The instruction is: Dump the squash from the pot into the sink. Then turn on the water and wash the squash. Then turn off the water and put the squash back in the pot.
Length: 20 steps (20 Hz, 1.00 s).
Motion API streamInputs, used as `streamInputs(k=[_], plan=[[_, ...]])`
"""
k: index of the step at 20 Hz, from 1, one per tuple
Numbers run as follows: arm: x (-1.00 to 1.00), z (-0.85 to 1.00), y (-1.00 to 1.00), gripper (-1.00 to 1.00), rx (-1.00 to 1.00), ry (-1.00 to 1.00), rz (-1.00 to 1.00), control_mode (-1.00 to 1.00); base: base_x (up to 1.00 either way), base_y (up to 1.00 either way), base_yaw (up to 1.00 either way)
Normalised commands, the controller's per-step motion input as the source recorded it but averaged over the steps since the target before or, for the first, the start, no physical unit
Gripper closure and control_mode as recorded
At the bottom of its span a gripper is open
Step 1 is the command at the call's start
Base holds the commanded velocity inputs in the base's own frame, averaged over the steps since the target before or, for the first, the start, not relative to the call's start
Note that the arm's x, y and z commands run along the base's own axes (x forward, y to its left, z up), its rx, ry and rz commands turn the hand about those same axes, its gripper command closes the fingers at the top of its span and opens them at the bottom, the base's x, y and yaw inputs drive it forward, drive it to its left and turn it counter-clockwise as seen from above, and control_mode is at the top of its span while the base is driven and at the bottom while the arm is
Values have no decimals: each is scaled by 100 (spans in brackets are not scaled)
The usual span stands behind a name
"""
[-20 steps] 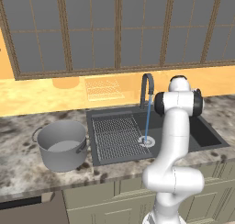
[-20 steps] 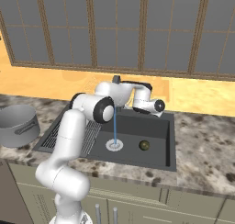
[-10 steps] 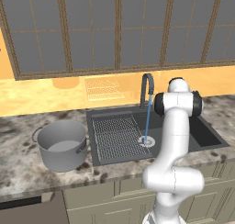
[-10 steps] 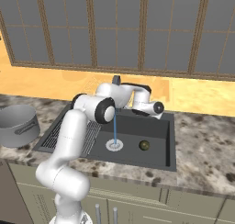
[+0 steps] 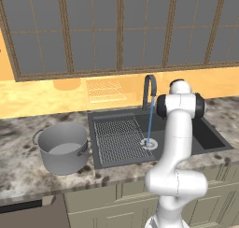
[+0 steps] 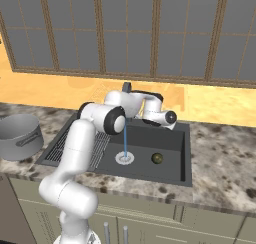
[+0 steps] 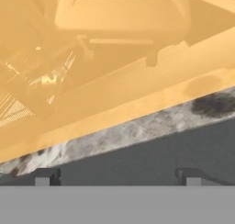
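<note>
at the left of the right base view, the pot (image 6: 19, 135) is seen standing on the bench (image 6: 220, 153). at centre, water falls from the faucet (image 6: 127, 88) onto the drain (image 6: 125, 158) of the sink (image 6: 172, 170). just right of the drain, the squash (image 6: 157, 158) is seen lying in the basin. above it, the gripper (image 7: 114, 175) is held spread wide, grasping nothing.

One sink (image 6: 181, 158) sits in the counter (image 6: 220, 153), and everything else counts off from it. One squash (image 6: 157, 158) lies in its basin beside one round drain (image 6: 124, 158). One tap (image 5: 149, 90) stands at its back edge, pouring one stream of water (image 5: 150, 122). One pot (image 5: 63, 147) stands on the counter just left of the sink.
</note>
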Motion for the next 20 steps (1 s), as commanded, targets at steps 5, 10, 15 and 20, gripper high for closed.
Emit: streamInputs(k=[5,10,15,20], plan=[[13,-6,8,-100,-1,1,0,-100,0,0,0],[17,-4,13,-100,-1,1,0,-100,0,0,0],[22,-7,17,-100,0,2,0,-100,0,0,0],[18,-7,16,-100,-1,2,0,-100,0,0,0]])
